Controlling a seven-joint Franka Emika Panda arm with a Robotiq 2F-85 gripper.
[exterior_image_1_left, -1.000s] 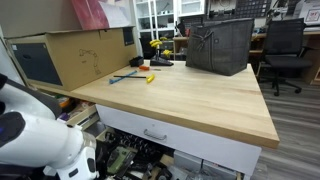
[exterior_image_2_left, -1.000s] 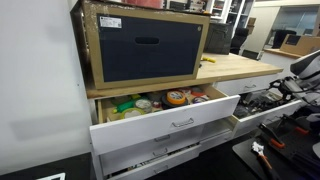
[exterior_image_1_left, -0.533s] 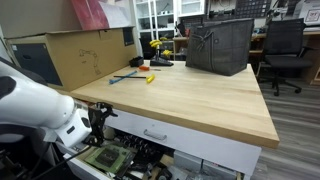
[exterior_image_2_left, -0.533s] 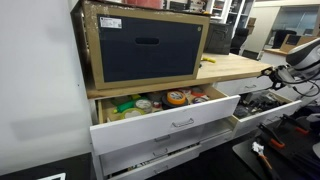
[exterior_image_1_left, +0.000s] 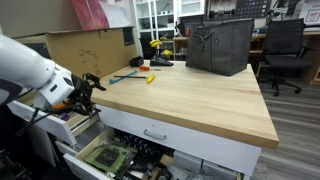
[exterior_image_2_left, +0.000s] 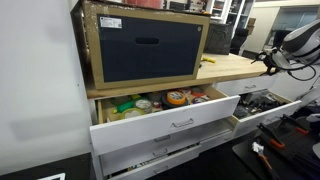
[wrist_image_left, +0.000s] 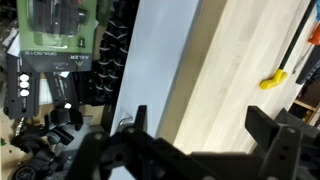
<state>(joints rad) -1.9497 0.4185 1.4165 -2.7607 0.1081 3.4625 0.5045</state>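
The end effector (exterior_image_1_left: 86, 88), jaws spread and empty, hangs at the left of the frame beside the front edge of the wooden counter (exterior_image_1_left: 190, 100), above an open tool drawer (exterior_image_1_left: 78, 125), so a low sideways move could knock a finger against that edge.

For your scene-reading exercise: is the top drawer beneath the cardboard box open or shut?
Open: the top drawer stands pulled forward, with its jumbled contents visible from above.
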